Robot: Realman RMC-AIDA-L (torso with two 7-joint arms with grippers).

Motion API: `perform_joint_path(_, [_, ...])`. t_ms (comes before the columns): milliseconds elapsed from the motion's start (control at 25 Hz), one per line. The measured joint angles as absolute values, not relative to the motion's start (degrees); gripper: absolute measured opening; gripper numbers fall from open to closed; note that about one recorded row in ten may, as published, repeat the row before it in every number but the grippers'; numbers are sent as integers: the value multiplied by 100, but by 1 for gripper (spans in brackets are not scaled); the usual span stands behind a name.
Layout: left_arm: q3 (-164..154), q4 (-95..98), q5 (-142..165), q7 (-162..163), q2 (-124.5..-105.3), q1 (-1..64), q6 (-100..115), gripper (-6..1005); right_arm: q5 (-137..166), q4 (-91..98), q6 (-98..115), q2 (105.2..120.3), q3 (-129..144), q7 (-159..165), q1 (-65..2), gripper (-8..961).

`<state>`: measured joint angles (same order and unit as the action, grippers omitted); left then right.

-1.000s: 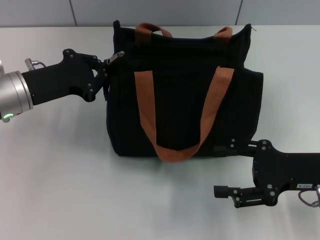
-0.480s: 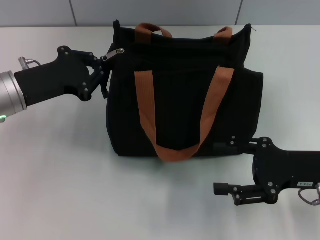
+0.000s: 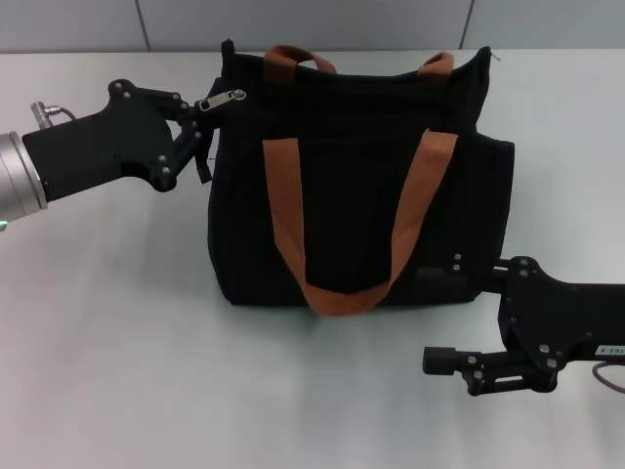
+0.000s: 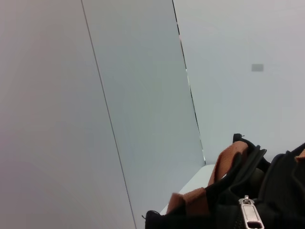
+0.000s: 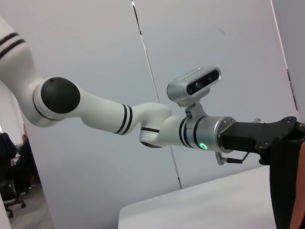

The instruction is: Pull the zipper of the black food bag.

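The black food bag (image 3: 356, 176) stands upright mid-table, with two rust-orange strap handles (image 3: 283, 210). The silver zipper pull (image 3: 224, 100) sticks out at the bag's top left corner. My left gripper (image 3: 202, 109) is at that corner, shut on the outer end of the pull. The left wrist view shows the pull (image 4: 251, 215) on the bag's top (image 4: 281, 186). My right gripper (image 3: 444, 313) is open beside the bag's lower right corner. Its upper finger (image 3: 457, 267) lies against the bag, and its lower finger (image 3: 444, 360) is over the table.
The white table (image 3: 117, 322) runs all round the bag, with a grey wall (image 3: 78, 24) behind it. The right wrist view shows my left arm (image 5: 143, 119) reaching to the bag's edge (image 5: 286, 181).
My left gripper has moved a little away and to the left, holding the zipper pull, which now sits higher in the head view. My right gripper has shifted slightly to the right.
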<state>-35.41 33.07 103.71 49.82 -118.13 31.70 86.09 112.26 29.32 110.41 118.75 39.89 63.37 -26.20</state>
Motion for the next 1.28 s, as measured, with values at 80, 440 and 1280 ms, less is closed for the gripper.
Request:
perform_joint_path(80, [-3551, 3323, 10371, 4974, -11818, 3170, 8611, 25, 11226, 2928, 11066, 11869, 3979, 6401, -2645, 725])
perform_joint_path(440, [-3558, 3323, 10370, 4886, -11838, 3164, 8622, 26, 11126, 2939, 11177, 11826, 3817, 6911, -2772, 715])
perform_joint_path(1280, [-3583, 3271, 10124, 4385, -11866, 3142, 8714, 27, 10565, 3305, 10913, 11596, 3720, 10832, -4127, 693])
